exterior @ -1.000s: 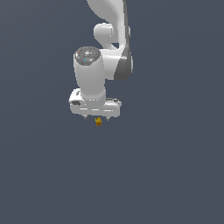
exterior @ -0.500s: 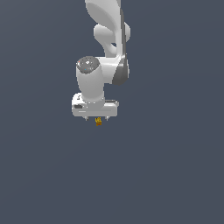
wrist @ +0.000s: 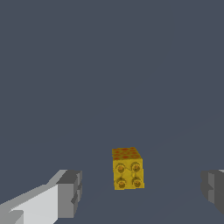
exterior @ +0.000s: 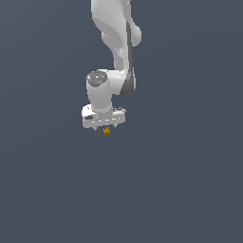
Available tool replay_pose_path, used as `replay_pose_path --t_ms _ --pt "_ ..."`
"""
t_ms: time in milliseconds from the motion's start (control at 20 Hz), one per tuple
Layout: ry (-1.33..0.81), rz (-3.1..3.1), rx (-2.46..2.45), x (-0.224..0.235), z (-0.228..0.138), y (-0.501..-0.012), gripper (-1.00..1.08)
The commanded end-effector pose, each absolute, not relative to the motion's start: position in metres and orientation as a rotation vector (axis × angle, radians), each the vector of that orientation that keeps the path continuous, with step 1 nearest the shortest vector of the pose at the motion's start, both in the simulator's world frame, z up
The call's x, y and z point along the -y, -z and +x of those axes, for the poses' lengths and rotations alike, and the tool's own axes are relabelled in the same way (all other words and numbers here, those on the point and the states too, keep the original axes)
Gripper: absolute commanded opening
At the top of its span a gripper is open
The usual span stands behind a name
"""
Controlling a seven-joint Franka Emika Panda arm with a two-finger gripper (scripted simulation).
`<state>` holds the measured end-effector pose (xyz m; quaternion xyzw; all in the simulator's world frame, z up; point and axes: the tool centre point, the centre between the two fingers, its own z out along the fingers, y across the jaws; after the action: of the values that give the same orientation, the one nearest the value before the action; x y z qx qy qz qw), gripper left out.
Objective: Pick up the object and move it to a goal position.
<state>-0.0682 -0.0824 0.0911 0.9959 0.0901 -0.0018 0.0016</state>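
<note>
The object (exterior: 107, 132) is a tiny orange-yellow studded block sitting on the dark grey surface. In the exterior view my white gripper (exterior: 106, 127) hangs straight down right above it. In the wrist view the block (wrist: 127, 169) stands between my two grey fingertips (wrist: 70, 192), with a clear gap on each side. The gripper (wrist: 143, 190) is open and touches nothing. The second fingertip shows only at the picture's edge.
The white arm (exterior: 116, 42) rises from the gripper toward the top of the exterior view. A plain dark grey surface (exterior: 180, 190) surrounds the block on all sides. No goal marker shows.
The gripper has come down slightly toward the block and the upper arm links have shifted. The block has not moved.
</note>
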Motion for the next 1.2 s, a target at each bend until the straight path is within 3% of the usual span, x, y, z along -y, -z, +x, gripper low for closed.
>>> replay_pose_path --t_ms 0,650,1150 --pt "0.002 3.122 -0.33 0.083 -0.077 -0.083 1.0" --pt "0.002 3.118 -0.381 0.084 -0.088 -0.068 1.0" --pt "0.0 3.118 -0.387 0.084 -0.089 -0.028 1.0"
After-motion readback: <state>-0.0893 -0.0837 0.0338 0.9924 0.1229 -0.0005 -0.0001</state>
